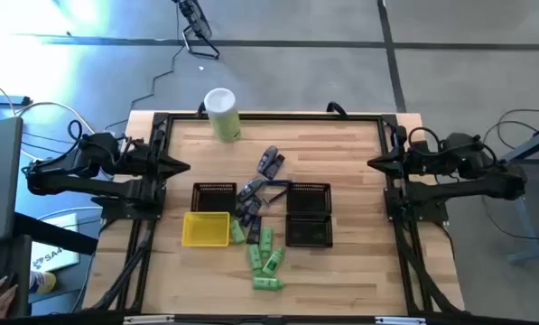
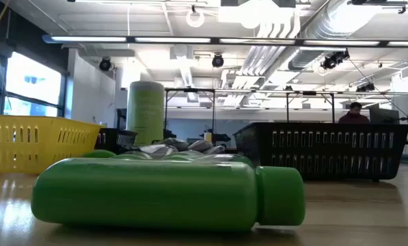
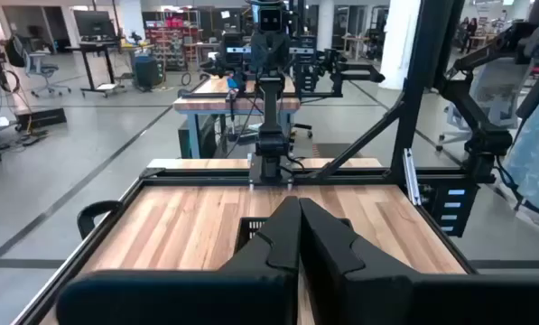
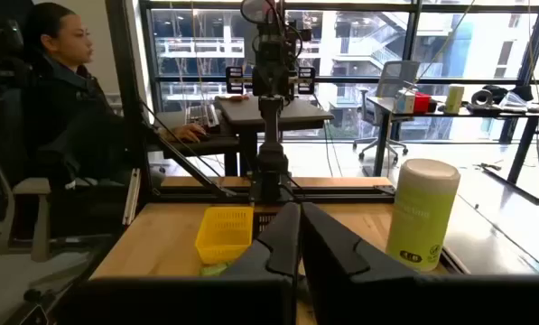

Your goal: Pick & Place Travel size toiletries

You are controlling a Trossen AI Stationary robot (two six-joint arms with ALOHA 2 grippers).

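High view: green bottles [image 1: 264, 255] just beside yellow tray [image 1: 206, 229], dark tubes [image 1: 258, 188] between the black baskets [image 1: 308, 215]; canister [image 1: 222, 114] well behind.

Low view: one green bottle fills the front, partly hiding the rest.

Wrist views: left gripper [image 3: 298, 236] and right gripper [image 4: 298, 236] pressed together; person seated beyond the tray.

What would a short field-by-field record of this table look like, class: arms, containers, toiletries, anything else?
Left gripper: parked at the table's left edge, jaws shut, holding nothing
Right gripper: parked at the right edge, jaws shut, holding nothing
Containers: yellow tray; left black basket; two right black baskets
Green bottles: loose cluster on the wood between tray and right baskets, toward the front edge
Dark tubes: scattered between the black baskets
Canister: pale green, white lid, upright near the back edge
Task status: no toiletry seen in any container
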